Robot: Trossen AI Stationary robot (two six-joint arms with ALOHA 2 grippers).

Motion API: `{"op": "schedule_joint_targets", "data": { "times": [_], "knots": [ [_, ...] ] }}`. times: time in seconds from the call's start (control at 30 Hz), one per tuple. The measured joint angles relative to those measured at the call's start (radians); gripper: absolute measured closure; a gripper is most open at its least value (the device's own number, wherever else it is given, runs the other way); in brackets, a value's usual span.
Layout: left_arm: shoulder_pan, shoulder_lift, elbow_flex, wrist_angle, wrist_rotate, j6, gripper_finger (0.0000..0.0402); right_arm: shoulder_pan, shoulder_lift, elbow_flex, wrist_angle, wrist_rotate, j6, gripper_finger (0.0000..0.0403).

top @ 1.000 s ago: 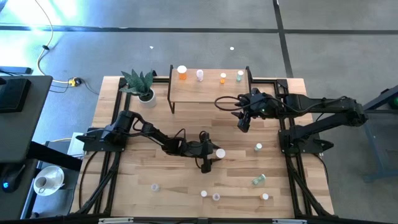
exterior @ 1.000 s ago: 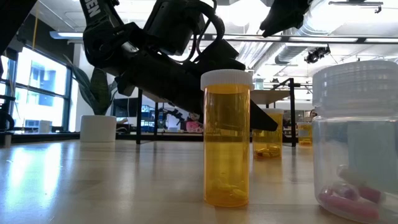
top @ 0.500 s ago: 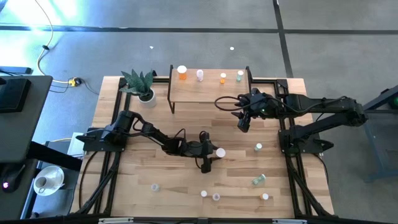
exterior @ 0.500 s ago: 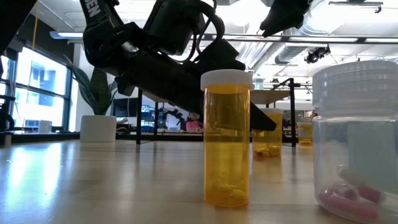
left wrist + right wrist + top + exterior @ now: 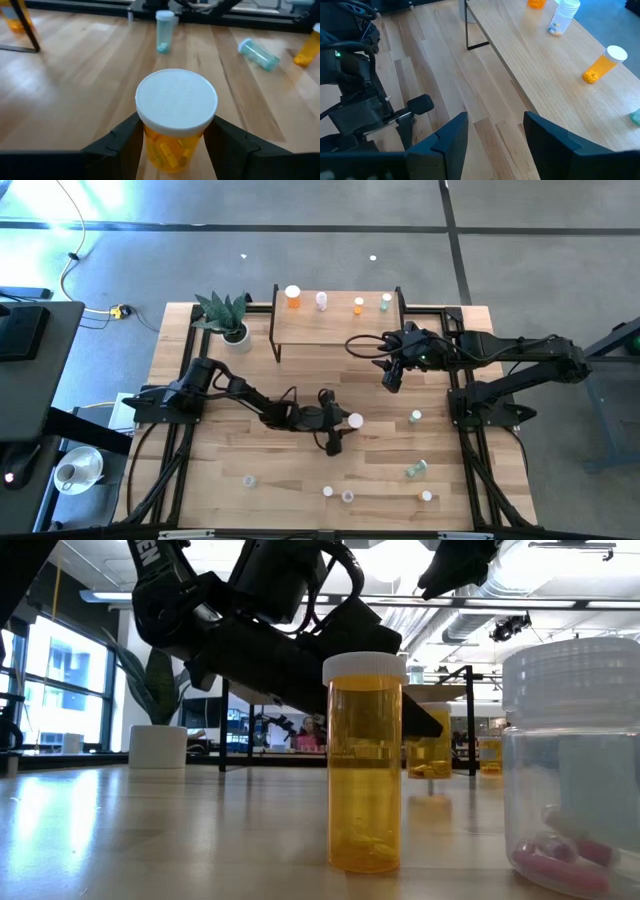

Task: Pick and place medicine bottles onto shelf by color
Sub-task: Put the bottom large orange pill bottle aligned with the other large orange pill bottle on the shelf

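Centrally on the worktop [image 5: 220, 450], the left end effector [image 5: 172, 145] pinches a large orange bottle [image 5: 175, 125] with a white cap, one finger [image 5: 120, 142] on each side of its body; in the low view the bottle's base hangs just clear of the wood. The right end effector [image 5: 492, 132] hovers spread beside the front edge of the shelf [image 5: 335, 325], gripping nothing. Four bottles [image 5: 292, 296] stand in a row along the shelf's back edge. More bottles are scattered on the worktop's near and right parts, among them a pale green one [image 5: 416, 469] lying on its side.
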Motion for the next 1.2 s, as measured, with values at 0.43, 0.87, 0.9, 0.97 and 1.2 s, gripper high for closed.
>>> {"op": "schedule_joint_targets", "data": {
  "times": [0.43,0.87,0.9,0.97,1.2],
  "knots": [
    [0.009,-0.107,-0.064,-0.002,-0.090,-0.010,0.0222,0.000,0.000,0.000,0.000,0.000,0.000,0.0219],
    [0.098,-0.350,-0.193,-0.087,-0.121,-0.007,0.0222,0.000,0.001,0.000,0.001,0.000,0.000,0.0219],
    [0.107,-0.371,-0.193,-0.109,-0.120,0.001,0.0222,0.000,0.001,0.000,0.001,0.000,0.000,0.0219],
    [0.125,-0.415,-0.195,-0.176,-0.121,0.027,0.0222,0.000,0.000,0.000,0.001,0.000,0.000,0.0219],
    [0.197,-0.541,-0.194,-0.309,-0.141,0.058,0.0222,0.000,0.000,0.000,0.002,0.000,0.000,0.0219]
  ]
}}
